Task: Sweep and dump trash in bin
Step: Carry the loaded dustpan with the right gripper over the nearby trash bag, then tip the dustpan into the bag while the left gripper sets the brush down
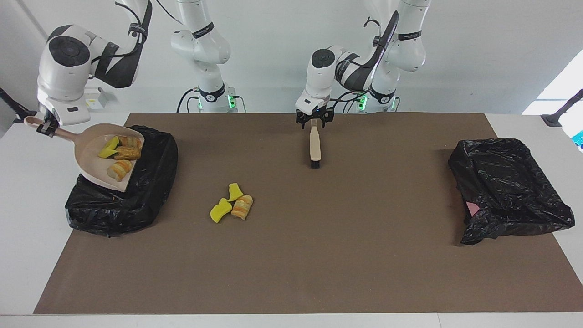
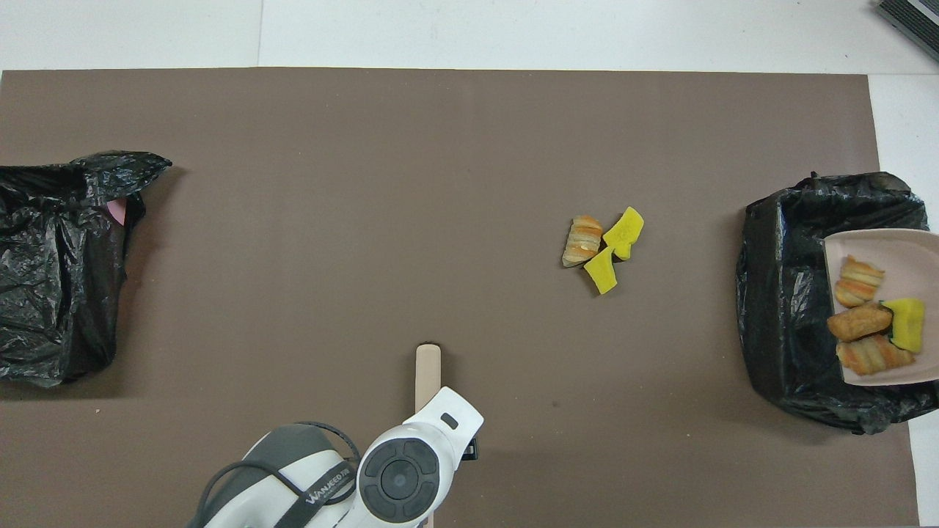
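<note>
Bright, even light, sharp throughout; soft short shadows lie beside the bin bags (image 1: 505, 191).

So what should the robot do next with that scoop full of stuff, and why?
Probably tip the beige plastic dustpan steeper. The right claw holds its handle over the black bag-lined bin, but the four yellow sponge and bread-like scraps sit in the pan, not yet dumped. A steeper tilt should slide them into the bin.
</note>
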